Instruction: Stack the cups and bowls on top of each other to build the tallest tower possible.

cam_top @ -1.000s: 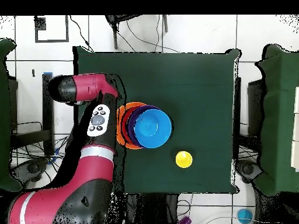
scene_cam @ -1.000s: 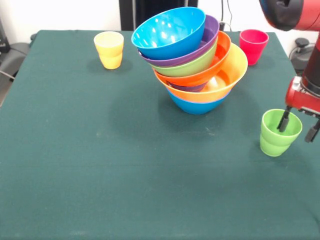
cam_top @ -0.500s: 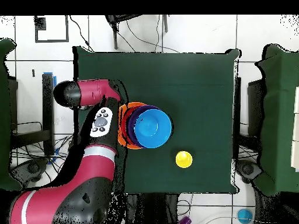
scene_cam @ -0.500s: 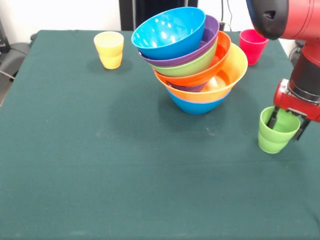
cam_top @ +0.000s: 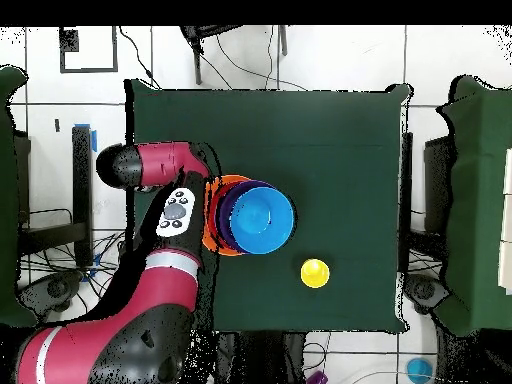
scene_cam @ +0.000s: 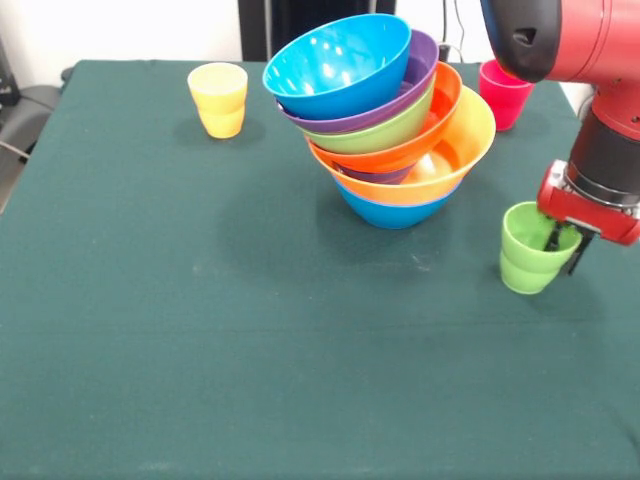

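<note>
Front view: pincer at right middle of frame, one finger down inside the light green cup, the other outside its right wall, so it reads as clenched on the cup's rim. Cup tilts a little and looks just off the bench or barely touching; can't tell which. Overhead view hides both cup and pincer under the arm.

Tower sits upper centre of frame, well apart from the green cup: blue bowl lowest, then yellow-orange, a purple sliver, orange-red, lime green, wide purple, blue bowl on top. Whole pile leans toward frame left, and the top bowl tips so its mouth faces left and forward. Yellow cup upper left, red-pink cup upper right behind the arm; both stand on the bench.

Risks, as judgement:
- Rim-only pinch on glossy plastic: cup may swing or slip out on the lift, then roll off the bench's right edge, which is near.
- Tower is already off balance; a cup set into the slanted top bowl may slide to its low left side and tip the pile.
- Arm is bulky and close to the tower's right side; a low approach could clip the yellow-orange bowl's rim and topple everything.
- Release from too high would let the cup bounce out.
</note>
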Controlling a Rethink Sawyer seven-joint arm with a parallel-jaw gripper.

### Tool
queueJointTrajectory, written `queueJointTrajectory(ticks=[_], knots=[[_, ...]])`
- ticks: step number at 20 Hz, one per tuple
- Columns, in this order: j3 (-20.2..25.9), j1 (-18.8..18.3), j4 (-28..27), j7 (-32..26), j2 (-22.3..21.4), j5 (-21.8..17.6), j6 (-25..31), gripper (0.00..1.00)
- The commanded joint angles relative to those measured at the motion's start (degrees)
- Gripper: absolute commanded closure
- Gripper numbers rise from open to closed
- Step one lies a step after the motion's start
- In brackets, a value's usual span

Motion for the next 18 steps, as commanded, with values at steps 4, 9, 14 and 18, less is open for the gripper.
queueJointTrajectory(ticks=[4, 9, 14, 18], knots=[[2.77, -0.28, 4.85, 8.82, -1.23, 1.21, -2.01, 1.0], [1.69, -0.98, 4.7, 7.18, -7.55, 1.68, 3.67, 1.0], [-0.07, -1.84, 2.55, 5.7, -13.48, 1.59, 12.41, 1.0], [-0.41, -2.33, 1.87, 5.07, -17.84, 1.79, 19.12, 1.0]])
